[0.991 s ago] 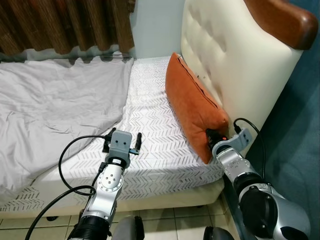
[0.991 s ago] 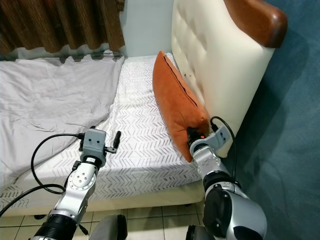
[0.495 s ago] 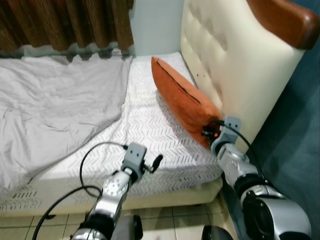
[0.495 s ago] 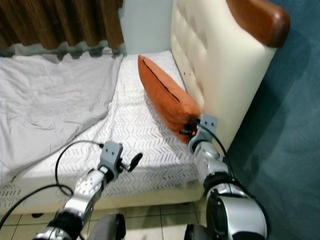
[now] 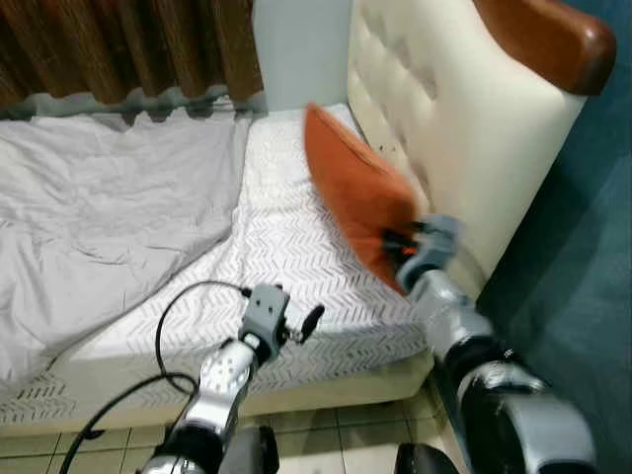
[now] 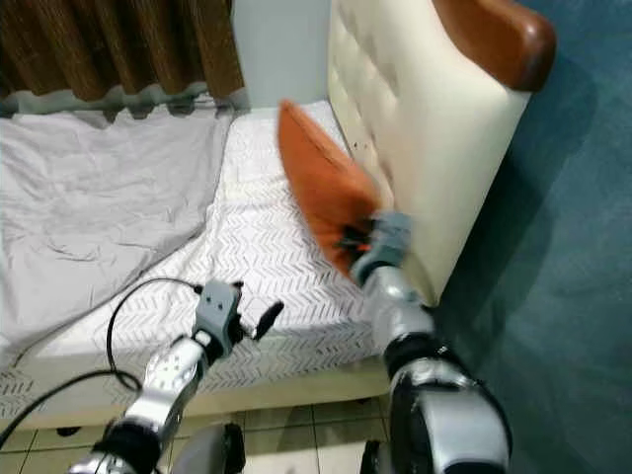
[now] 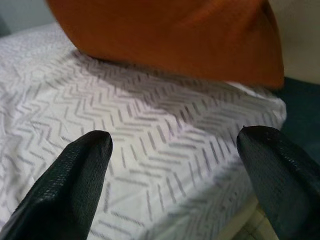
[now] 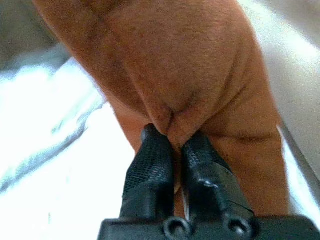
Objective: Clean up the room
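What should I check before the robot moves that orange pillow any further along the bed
1. Right gripper shut on the orange pillow: ok, fabric is pinched between its fingers.
2. Grip depth: not ok, only a small fold at the middle of the pillow's short end is held.
3. Pillow lifted off the patterned sheet: cannot tell, picture is blurred.
4. Left gripper out of the way: ok, open, over the bed's edge, apart from the pillow.
5. Headboard clearance: cannot tell, pillow sits close to it.
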Available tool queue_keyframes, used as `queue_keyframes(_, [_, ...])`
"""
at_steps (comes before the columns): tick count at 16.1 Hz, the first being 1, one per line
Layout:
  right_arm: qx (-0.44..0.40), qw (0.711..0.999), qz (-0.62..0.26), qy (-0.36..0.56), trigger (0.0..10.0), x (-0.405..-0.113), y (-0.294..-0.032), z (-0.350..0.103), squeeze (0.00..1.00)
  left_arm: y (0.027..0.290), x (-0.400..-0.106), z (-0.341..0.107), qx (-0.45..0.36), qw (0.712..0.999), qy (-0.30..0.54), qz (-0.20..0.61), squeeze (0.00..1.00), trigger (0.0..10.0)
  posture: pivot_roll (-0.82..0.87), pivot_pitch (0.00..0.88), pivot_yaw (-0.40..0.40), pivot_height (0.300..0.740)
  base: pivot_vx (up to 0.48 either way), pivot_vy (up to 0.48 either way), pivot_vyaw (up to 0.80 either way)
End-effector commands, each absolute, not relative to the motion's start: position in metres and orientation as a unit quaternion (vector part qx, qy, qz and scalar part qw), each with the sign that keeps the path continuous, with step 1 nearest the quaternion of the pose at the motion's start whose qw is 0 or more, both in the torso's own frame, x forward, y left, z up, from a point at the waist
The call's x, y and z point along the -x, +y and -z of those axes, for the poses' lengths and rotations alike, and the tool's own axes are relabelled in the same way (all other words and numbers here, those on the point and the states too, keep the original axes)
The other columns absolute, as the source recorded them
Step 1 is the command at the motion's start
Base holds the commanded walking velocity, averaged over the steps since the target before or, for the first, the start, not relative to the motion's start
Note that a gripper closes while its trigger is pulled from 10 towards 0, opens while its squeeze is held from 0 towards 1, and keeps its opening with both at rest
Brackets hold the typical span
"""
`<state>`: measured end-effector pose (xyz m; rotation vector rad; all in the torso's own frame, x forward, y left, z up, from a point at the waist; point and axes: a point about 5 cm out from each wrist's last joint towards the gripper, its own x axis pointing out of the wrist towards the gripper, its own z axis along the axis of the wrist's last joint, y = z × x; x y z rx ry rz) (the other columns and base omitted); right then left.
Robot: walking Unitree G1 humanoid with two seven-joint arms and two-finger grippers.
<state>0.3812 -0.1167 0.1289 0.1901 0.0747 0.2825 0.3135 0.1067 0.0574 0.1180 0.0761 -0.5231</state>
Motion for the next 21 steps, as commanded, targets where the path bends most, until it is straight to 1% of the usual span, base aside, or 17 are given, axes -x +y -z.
queue_keyframes(1, [-0.009, 0.977, -0.213, 0.009, 0.0, -0.373, -0.092, -0.128, 0.0, 0.107, -0.313, -0.063, -0.061, 0.963, 0.02, 0.263, 0.0, 10.0, 0.01, 0.003, 0.01, 0.615, 0.0, 0.0, 0.0])
queue_keyframes(4, [0.07, 0.96, -0.268, 0.035, 0.0, -0.352, -0.076, -0.095, 0.0, 0.103, -0.311, -0.075, -0.049, 0.959, -0.011, 0.28, 0.0, 10.0, 0.02, 0.005, 0.007, 0.615, 0.0, 0.0, 0.0])
queue_keyframes(5, [0.081, 0.957, -0.274, 0.045, 0.0, -0.349, -0.075, -0.089, 0.0, 0.103, -0.311, -0.078, -0.048, 0.958, -0.016, 0.283, 0.0, 10.0, 0.02, 0.005, 0.007, 0.615, 0.0, 0.0, 0.0])
queue_keyframes(6, [0.129, 0.949, -0.278, 0.071, 0.0, -0.342, -0.076, -0.073, 0.0, 0.105, -0.312, -0.084, -0.049, 0.958, -0.027, 0.283, 0.0, 10.0, 0.02, 0.006, 0.009, 0.615, 0.0, 0.0, 0.0])
queue_keyframes(7, [0.167, 0.944, -0.27, 0.088, 4.3, -0.338, -0.079, -0.064, 0.0, 0.108, -0.315, -0.089, -0.051, 0.958, -0.034, 0.28, 0.0, 10.0, 0.03, 0.007, 0.009, 0.615, 0.0, 0.0, 0.0])
queue_keyframes(8, [0.175, 0.944, -0.266, 0.092, 10.0, -0.338, -0.08, -0.062, 0.0, 0.109, -0.315, -0.09, -0.051, 0.958, -0.035, 0.279, 0.0, 10.0, 0.03, 0.007, 0.009, 0.615, 0.0, 0.0, 0.0])
queue_keyframes(9, [0.098, 0.958, -0.256, 0.082, 10.0, -0.344, -0.077, -0.073, 0.0, 0.113, -0.318, -0.093, -0.054, 0.96, -0.038, 0.274, 0.0, 10.0, 0.03, 0.012, 0.008, 0.615, 0.0, 0.0, 0.0])
queue_keyframes(10, [0.054, 0.962, -0.255, 0.078, 10.0, -0.347, -0.076, -0.079, 0.0, 0.114, -0.318, -0.095, -0.055, 0.96, -0.038, 0.273, 0.0, 10.0, 0.03, 0.012, 0.008, 0.615, 0.0, 0.0, 0.0])
queue_keyframes(11, [0.043, 0.959, -0.268, 0.085, 10.0, -0.347, -0.076, -0.078, 1.0, 0.114, -0.315, -0.095, -0.056, 0.959, -0.038, 0.275, 0.0, 10.0, 0.03, 0.017, 0.006, 0.615, 0.0, 0.0, 0.0])
queue_keyframes(12, [0.065, 0.952, -0.285, 0.086, 10.0, -0.344, -0.074, -0.076, 1.0, 0.114, -0.314, -0.095, -0.057, 0.958, -0.037, 0.277, 0.0, 10.0, 0.03, 0.017, 0.006, 0.615, 0.0, 0.0, 0.0])
queue_keyframes(13, [0.116, 0.935, -0.32, 0.095, 10.0, -0.334, -0.07, -0.065, 1.0, 0.113, -0.312, -0.097, -0.057, 0.955, -0.034, 0.287, 0.0, 10.0, 0.02, 0.023, 0.004, 0.615, 0.0, 0.0, 0.0])
queue_keyframes(14, [0.131, 0.93, -0.328, 0.098, 10.0, -0.331, -0.069, -0.06, 1.0, 0.113, -0.31, -0.098, -0.057, 0.954, -0.032, 0.293, 0.0, 10.0, 0.01, 0.023, 0.004, 0.615, 0.0, 0.0, 0.0])
queue_keyframes(15, [0.13, 0.928, -0.331, 0.109, 10.0, -0.326, -0.07, -0.053, 1.0, 0.114, -0.309, -0.103, -0.046, 0.952, -0.029, 0.302, 0.0, 10.0, 0.01, 0.023, 0.004, 0.615, 0.0, 0.0, 0.0])
queue_keyframes(16, [0.127, 0.927, -0.327, 0.13, 10.0, -0.318, -0.073, -0.041, 1.0, 0.125, -0.312, -0.124, -0.018, 0.951, -0.04, 0.308, 0.0, 10.0, 0.01, 0.028, 0.008, 0.615, 0.0, 0.0, 0.0])
queue_keyframes(18, [0.138, 0.925, -0.325, 0.136, 10.0, -0.313, -0.076, -0.034, 1.0, 0.134, -0.321, -0.142, 0.002, 0.954, -0.05, 0.296, 0.0, 10.0, 0.02, 0.03, 0.008, 0.615, 0.0, 0.0, 0.0])
queue_keyframes(20, [0.12, 0.93, -0.32, 0.136, 10.0, -0.314, -0.075, -0.035, 1.0, 0.155, -0.348, -0.135, 0.035, 0.979, -0.011, 0.2, 0.0, 10.0, 0.02, 0.034, 0.006, 0.615, 0.0, 0.0, 0.0])
queue_keyframes(21, [0.116, 0.931, -0.319, 0.133, 10.0, -0.315, -0.074, -0.037, 1.0, 0.161, -0.353, -0.127, 0.042, 0.984, 0.01, 0.172, 0.0, 10.0, 0.02, 0.036, 0.005, 0.615, 0.0, 0.0, 0.0])
